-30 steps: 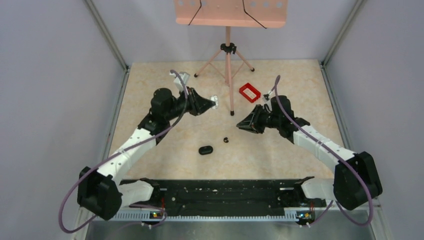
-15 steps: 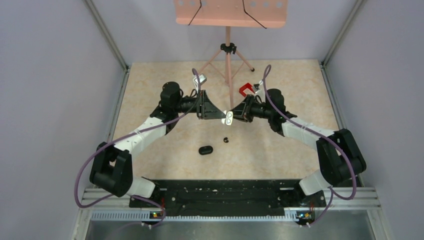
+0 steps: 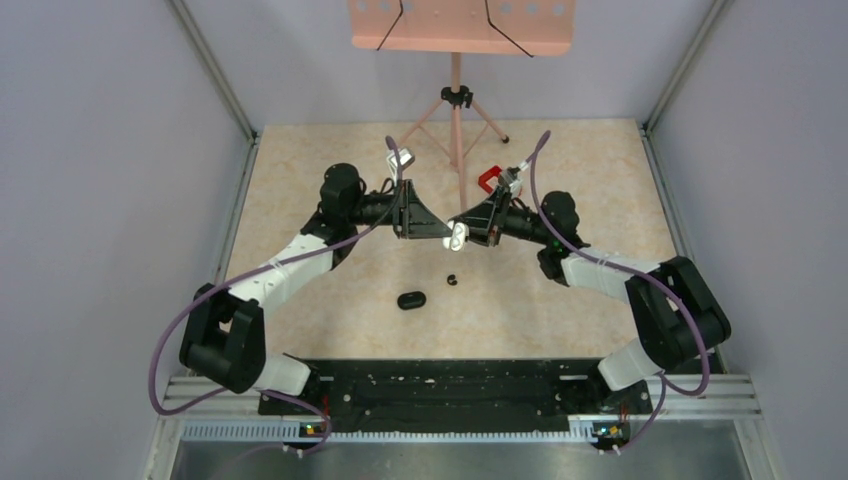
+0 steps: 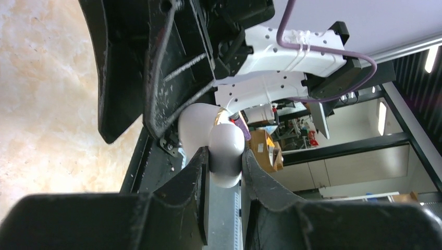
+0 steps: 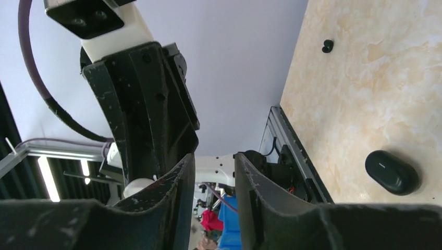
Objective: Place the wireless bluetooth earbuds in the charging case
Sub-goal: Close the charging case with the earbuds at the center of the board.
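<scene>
Top external: pinches the white charging case (image 4: 225,167) in the left gripper (image 4: 224,154), holds the right gripper (image 5: 211,162) slightly parted and empty beside it, over beige marbled tabletop (image 3: 560,295) within pale lilac walls (image 3: 100,150), a black oval object and a small black piece lying apart beneath, base-ward.

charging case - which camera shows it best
left wrist: the charging case is biggest there, open and white, held between the fingertips. top external shows it but tiny, at the left gripper's fingertips. right wrist shows only part of it.
</scene>
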### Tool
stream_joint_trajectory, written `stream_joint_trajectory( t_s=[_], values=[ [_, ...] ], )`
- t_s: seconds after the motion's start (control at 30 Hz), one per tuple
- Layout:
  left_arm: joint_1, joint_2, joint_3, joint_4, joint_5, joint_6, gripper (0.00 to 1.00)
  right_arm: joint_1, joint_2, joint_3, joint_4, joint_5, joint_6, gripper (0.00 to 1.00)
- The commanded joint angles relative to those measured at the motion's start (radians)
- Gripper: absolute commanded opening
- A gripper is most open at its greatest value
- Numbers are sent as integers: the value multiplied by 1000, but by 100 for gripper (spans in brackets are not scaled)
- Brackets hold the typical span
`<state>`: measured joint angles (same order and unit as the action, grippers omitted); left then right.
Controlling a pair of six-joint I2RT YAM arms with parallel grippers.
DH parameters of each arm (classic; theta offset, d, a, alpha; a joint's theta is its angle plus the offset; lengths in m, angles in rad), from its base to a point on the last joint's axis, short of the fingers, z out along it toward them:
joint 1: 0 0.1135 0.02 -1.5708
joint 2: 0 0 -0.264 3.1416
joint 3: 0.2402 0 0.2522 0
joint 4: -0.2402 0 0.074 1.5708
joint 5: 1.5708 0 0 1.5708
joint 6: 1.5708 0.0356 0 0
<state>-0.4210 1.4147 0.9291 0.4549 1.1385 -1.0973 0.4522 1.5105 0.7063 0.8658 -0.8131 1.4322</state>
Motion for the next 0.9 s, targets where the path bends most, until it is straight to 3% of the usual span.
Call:
stream_joint_trajectory(
  t_s=[0.0,0.07,0.23,0.3,0.57,0.87],
  values=[
    [0,-5,2,47,-17,18,0,5,-12,-41,193,-20,102,41],
    [4,-6,9,-4,-23,68,0,-10,-22,-51,90,-1,62,48],
    [51,19,-21,-107,-49,155,0,-78,-142,-5,-652,218,-307,57],
    [71,44,-46,-87,-47,150,0,-103,-177,-6,-791,290,-377,58],
    [158,212,-63,-88,-115,200,0,-177,-275,-77,-935,344,-463,59],
    [236,465,-6,42,-86,142,0,-191,-291,-76,-991,338,-511,59]
  ],
)
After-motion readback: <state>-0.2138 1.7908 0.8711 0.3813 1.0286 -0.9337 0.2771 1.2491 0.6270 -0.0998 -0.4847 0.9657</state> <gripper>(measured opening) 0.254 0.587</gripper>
